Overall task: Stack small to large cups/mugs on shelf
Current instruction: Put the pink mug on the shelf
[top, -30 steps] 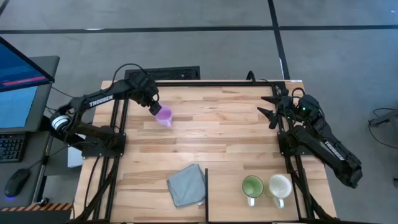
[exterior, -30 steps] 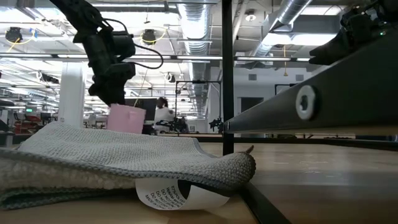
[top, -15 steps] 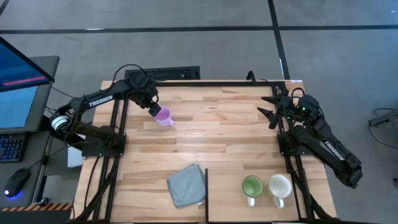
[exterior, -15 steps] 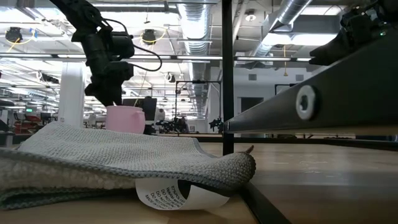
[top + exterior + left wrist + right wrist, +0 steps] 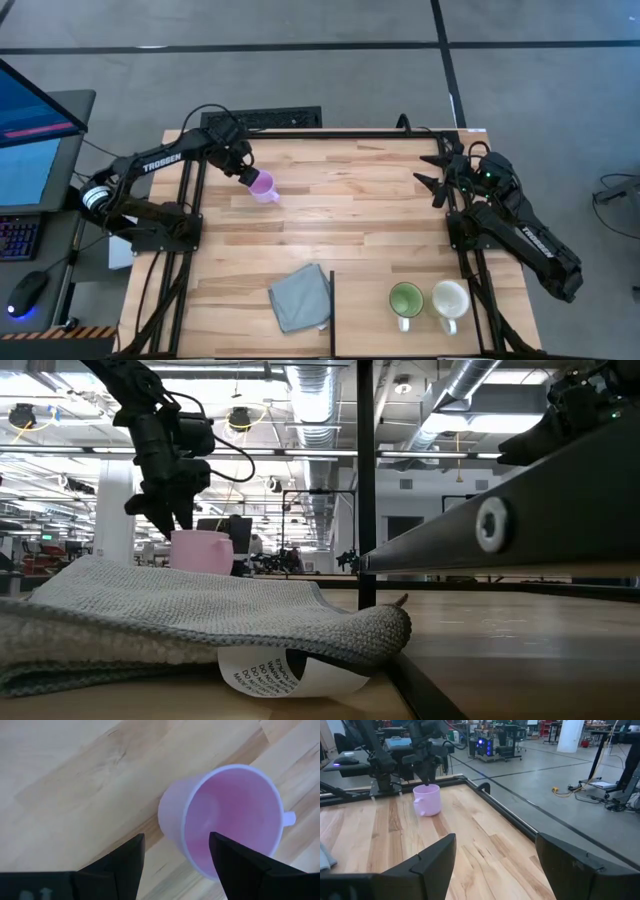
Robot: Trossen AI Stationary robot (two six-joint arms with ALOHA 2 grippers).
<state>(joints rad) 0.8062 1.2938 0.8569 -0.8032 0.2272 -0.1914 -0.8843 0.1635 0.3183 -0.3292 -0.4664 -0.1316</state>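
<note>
The lilac-purple mug [image 5: 263, 186] stands upright on its base at the table's far left, handle [image 5: 289, 817] sticking out sideways. My left gripper [image 5: 176, 836] hangs open just over its rim, pointing steeply down. One finger is over the mug's hollow, the other outside its wall; I see no touch in the low view [image 5: 165, 520]. The green mug [image 5: 405, 299] and the cream-white mug [image 5: 450, 299] stand side by side at the near right. My right gripper [image 5: 430, 172] waits open at the far right, held high. I can make out no shelf.
A grey cloth [image 5: 300, 297] lies folded near the front edge, with a printed paper slip [image 5: 285, 672] under it. A thin black post [image 5: 331, 305] rises beside the cloth. A black frame rail [image 5: 330, 133] runs along the table's far edge. Bare wood lies in the middle.
My left gripper has rolled about its wrist while staying above the purple mug, its fingers just as far apart as before. The mug, a little tilted a second ago, now stands level on the table.
</note>
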